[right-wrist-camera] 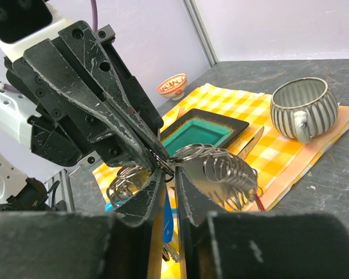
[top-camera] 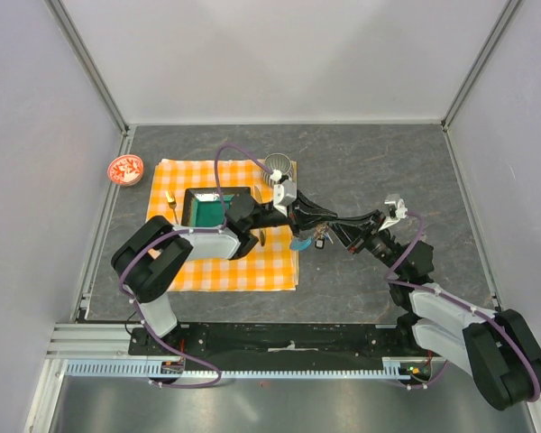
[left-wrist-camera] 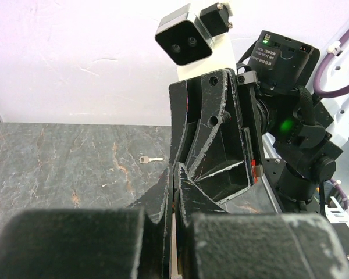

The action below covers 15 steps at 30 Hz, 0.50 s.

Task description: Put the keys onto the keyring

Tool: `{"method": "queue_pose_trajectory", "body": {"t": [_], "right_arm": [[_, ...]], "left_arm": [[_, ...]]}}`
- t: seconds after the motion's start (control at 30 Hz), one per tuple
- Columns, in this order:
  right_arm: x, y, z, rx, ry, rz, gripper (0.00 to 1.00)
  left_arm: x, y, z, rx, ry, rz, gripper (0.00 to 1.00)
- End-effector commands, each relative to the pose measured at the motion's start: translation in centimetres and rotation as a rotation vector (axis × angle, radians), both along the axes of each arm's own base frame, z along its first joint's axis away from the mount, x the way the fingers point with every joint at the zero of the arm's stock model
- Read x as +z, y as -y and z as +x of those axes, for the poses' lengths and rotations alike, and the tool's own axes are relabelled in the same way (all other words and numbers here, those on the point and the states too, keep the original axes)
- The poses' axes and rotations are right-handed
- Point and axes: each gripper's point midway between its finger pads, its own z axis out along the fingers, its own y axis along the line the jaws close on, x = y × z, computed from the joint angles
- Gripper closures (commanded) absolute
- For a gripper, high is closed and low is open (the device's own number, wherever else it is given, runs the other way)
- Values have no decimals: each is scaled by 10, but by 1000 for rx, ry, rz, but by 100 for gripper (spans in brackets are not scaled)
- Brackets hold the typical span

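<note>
The left gripper (right-wrist-camera: 161, 163) reaches in from the left with its jaws closed tight, and in the right wrist view its tips pinch the wire of the keyring (right-wrist-camera: 189, 152), held in the air just off the right edge of the cloth (top-camera: 252, 271). The ring bundle lies crosswise to both grippers: loose loops sag on the left of the pinch and a tight coil juts out to the right of it. From above, the tag (top-camera: 299, 242) and a few keys (top-camera: 320, 239) hang under the pinch, above the table (top-camera: 388, 162). The right gripper (right-wrist-camera: 168, 186) comes in from the right, pointing almost straight at the left one, so the two meet nearly tip to tip. Its jaws stand a little apart, with a narrow slot between them, and I see nothing clamped there. The ring wire crosses just beyond their tips. That seems to be what the next move depends on: the ring is straight ahead of the right fingers and very close, its long axis square to their line, so a short advance or a small sideways shift would reach the coil. The left wrist view shows a loose key (left-wrist-camera: 150, 159) flat on the bare table, well apart from both grippers, apparently on the far side of the right one. The right arm looks the freer to fetch it.
</note>
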Motion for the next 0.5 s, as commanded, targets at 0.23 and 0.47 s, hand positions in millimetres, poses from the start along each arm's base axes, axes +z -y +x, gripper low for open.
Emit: {"method": "queue_pose_trajectory", "body": {"t": [0.23, 0.47], "right_arm": [[17, -7, 0, -14, 53, -42, 64], [-5, 3, -2, -54, -12, -232, 61]], "left_arm": [[65, -4, -43, -35, 281, -272, 98], [57, -19, -21, 27, 265, -249, 98]]}}
